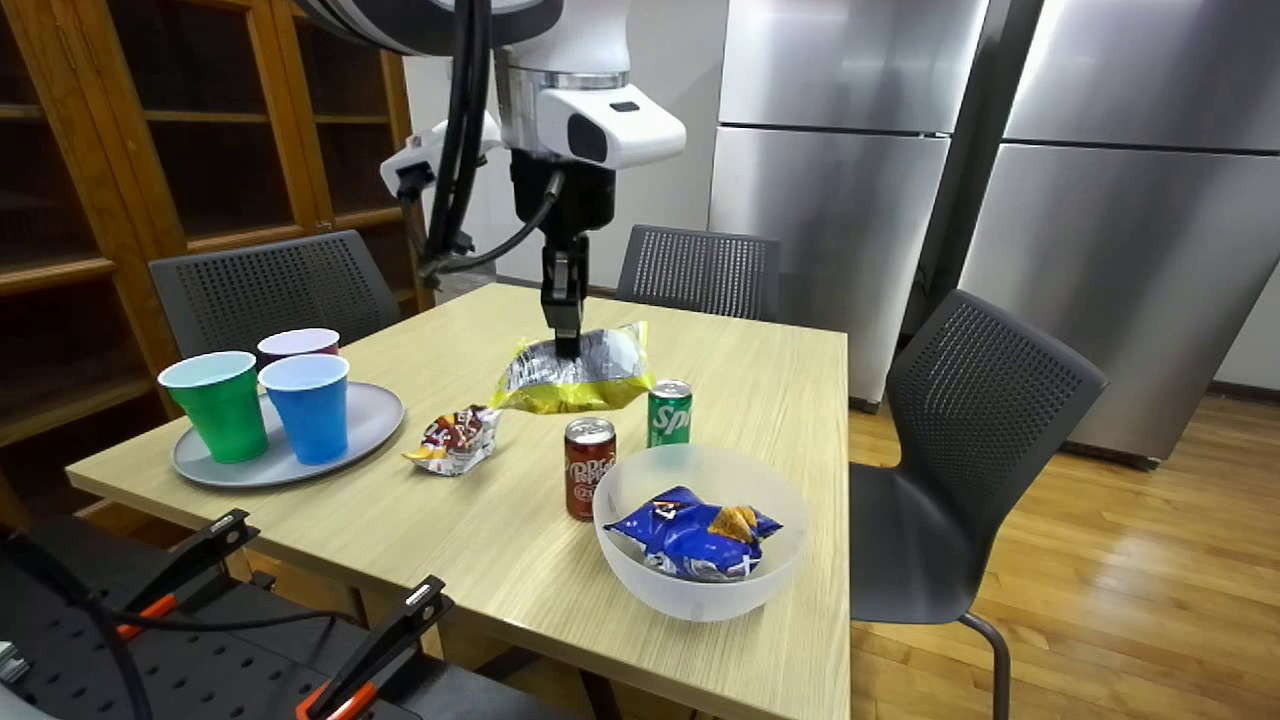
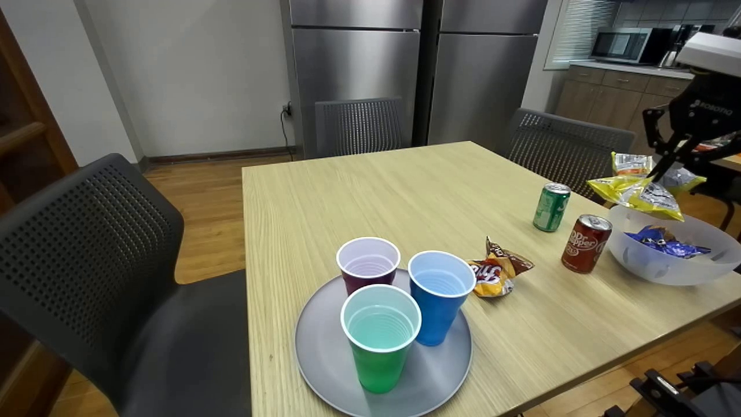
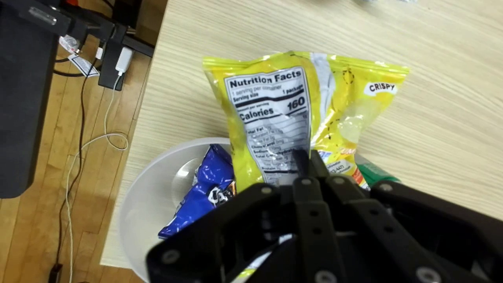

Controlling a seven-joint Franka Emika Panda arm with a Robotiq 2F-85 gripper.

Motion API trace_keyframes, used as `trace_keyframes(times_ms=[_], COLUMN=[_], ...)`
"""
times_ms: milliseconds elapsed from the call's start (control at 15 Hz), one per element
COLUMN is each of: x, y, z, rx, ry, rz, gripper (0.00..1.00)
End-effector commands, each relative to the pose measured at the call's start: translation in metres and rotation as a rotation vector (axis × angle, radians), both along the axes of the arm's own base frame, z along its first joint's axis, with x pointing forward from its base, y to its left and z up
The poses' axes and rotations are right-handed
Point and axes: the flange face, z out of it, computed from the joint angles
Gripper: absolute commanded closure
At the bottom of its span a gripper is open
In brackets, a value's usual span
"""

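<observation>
Yellow snack bag point(image 3: 290, 118), glossy, pillow-shaped; pinched by gripper point(image 3: 309, 159) above wood-grained table point(image 1: 770, 400). Nearby: rounded translucent bowl point(image 1: 700, 600), crinkled blue bag point(image 1: 690, 532) inside.

Green cup point(image 1: 216, 412), blue cup point(image 1: 308, 415), dark red cup point(image 2: 369, 267), so that's 3 cups on 1 plate point(image 1: 376, 410) near the left corner of the worktop point(image 1: 770, 400) in an exterior view. Snack bags, 3: yellow bag point(image 1: 580, 379) above the worktop, brown-and-orange bag point(image 1: 457, 440) in from the near edge, blue bag point(image 1: 695, 535) inside the 1 bowl point(image 1: 700, 597) by the near right corner. Soda's just 2, Sprite can point(image 1: 669, 412) plus Dr Pepper can point(image 1: 588, 470), both right-edge side. Chairs: left-edge chair point(image 1: 280, 290), far-edge chair point(image 1: 700, 275), right-edge chair point(image 1: 985, 420), so 3. Plus 2 fridges point(image 1: 825, 220) beyond the far right corner.
</observation>
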Motion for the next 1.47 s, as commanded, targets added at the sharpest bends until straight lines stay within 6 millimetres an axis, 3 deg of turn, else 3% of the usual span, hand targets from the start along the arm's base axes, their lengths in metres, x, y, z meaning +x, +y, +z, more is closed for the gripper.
trace_keyframes(times_ms=[0,333,667,1000,1400], x=[-0.005,-0.014,-0.002,0.031,0.053], y=[-0.039,-0.086,-0.112,-0.126,-0.125], z=[0.004,-0.013,-0.034,-0.054,-0.087], rx=[0.03,0.044,0.065,0.064,0.074], ry=[0.001,0.032,0.061,0.094,0.178], rz=[-0.104,-0.254,-0.359,-0.409,-0.405], gripper=[1.0,1.0,1.0,1.0,1.0])
